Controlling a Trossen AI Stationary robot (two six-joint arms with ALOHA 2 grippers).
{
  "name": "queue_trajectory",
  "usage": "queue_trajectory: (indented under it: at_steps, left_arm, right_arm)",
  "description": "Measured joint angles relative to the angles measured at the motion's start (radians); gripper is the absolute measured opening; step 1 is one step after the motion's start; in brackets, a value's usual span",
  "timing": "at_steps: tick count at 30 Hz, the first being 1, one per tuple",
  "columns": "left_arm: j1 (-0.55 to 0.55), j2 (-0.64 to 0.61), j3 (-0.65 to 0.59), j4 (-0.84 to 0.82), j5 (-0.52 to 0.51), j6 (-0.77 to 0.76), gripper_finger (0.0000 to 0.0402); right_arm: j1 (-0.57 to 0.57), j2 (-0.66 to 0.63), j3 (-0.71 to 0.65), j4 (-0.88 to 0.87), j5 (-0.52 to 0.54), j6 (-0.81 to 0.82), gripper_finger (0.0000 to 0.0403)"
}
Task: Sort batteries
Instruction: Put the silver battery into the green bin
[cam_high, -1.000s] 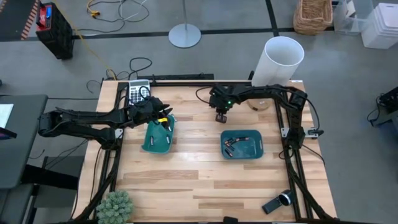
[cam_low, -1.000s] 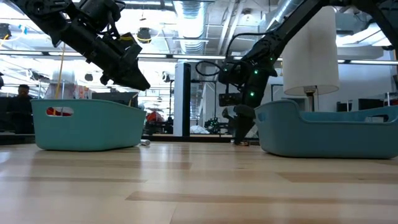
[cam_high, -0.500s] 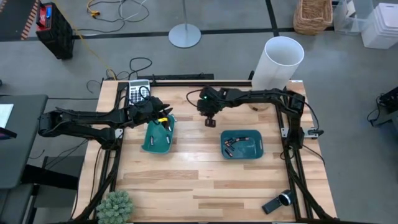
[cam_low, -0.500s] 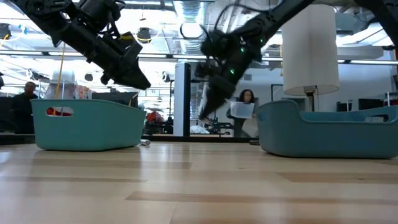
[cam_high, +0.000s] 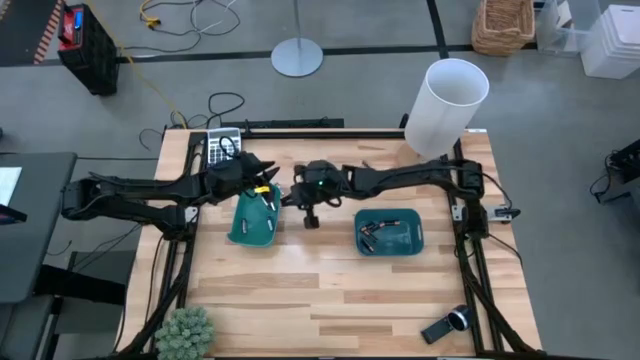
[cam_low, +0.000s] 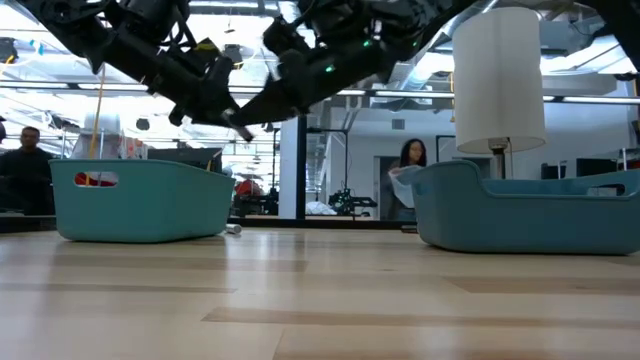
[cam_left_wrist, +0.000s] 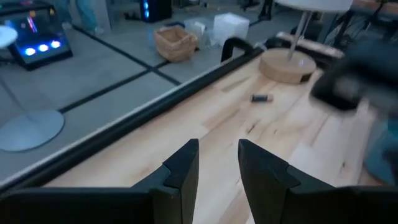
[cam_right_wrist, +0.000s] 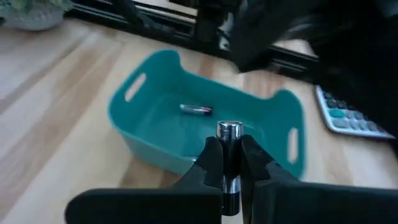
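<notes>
The right gripper (cam_right_wrist: 229, 163) pinches a silvery battery (cam_right_wrist: 228, 146) upright between its two fingers and hangs close to the near wall of the left teal tray (cam_right_wrist: 186, 127). In this tray at least two batteries lie on the floor already. In the high view the right gripper (cam_high: 311, 218) is just beside that tray (cam_high: 243, 232), over bare wood.

The left gripper (cam_left_wrist: 217, 163) waits over the far end of the same tray, its fingers a little apart and holding nothing. The right teal tray (cam_high: 412, 237) holds several more batteries (cam_high: 377, 230), and one loose cell (cam_left_wrist: 262, 98) lies on the table near the lamp base (cam_left_wrist: 288, 65).

The main risk is probably the release. If the fingers open before the cell is over the tray wall, it may fall on the wood and roll. The two arms are also near each other above this tray, so a wide move could bring them into touch.

There is open table between the two trays for a retreat; the calculator (cam_right_wrist: 347, 118) lies beyond the tray.
</notes>
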Motion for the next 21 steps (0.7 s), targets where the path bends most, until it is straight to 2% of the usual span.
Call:
queue_trajectory:
  at_steps: [6,13,17,21]
  left_arm:
    - [0.0,-0.015,-0.001,0.021,-0.003,0.014,0.0106]
    - [0.0,-0.035,-0.002,-0.003,-0.004,0.021,0.0106]
    - [0.0,-0.039,0.0,-0.007,-0.009,0.015,0.0106]
    - [0.001,-0.038,0.0,-0.003,-0.011,0.013,0.0106]
  right_arm:
    - [0.01,0.114,0.082,0.087,-0.021,0.05,0.0019]
    - [0.034,0.259,0.263,0.049,-0.053,0.069,0.0038]
    - [0.038,0.292,0.312,0.01,-0.056,0.076,0.0072]
    - [0.034,0.288,0.311,0.001,-0.056,0.077,0.0124]
